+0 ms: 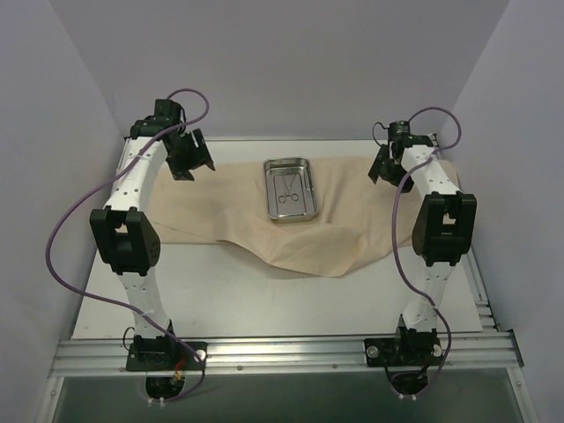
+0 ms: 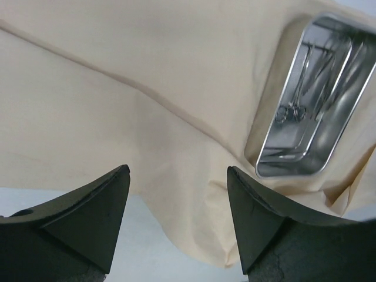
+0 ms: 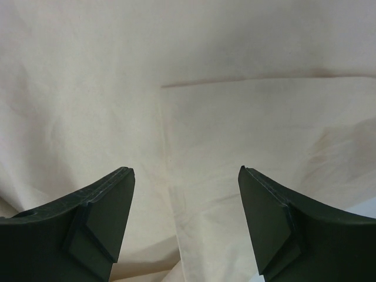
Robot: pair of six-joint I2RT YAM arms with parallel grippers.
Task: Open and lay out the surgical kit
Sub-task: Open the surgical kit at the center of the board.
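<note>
The beige cloth wrap [image 1: 220, 211] lies spread across the table's far half, its front edge sagging in a rounded flap. On its middle stands the steel tray [image 1: 290, 189], also at the upper right of the left wrist view [image 2: 276, 158]. Two thin scissor-like instruments [image 1: 285, 188] lie inside it [image 2: 299, 103]. My left gripper [image 1: 192, 163] hovers over the cloth's far left part, open, nothing between its fingers [image 2: 178, 170]. My right gripper [image 1: 384, 167] hangs over the cloth's far right part, open and empty [image 3: 187, 170]; only cloth [image 3: 188, 88] shows beneath it.
Bare white table [image 1: 264, 300] runs between the cloth's front edge and the aluminium rail [image 1: 282, 354] carrying the arm bases. Purple-grey walls close the left, right and back. Purple cables loop from both arms.
</note>
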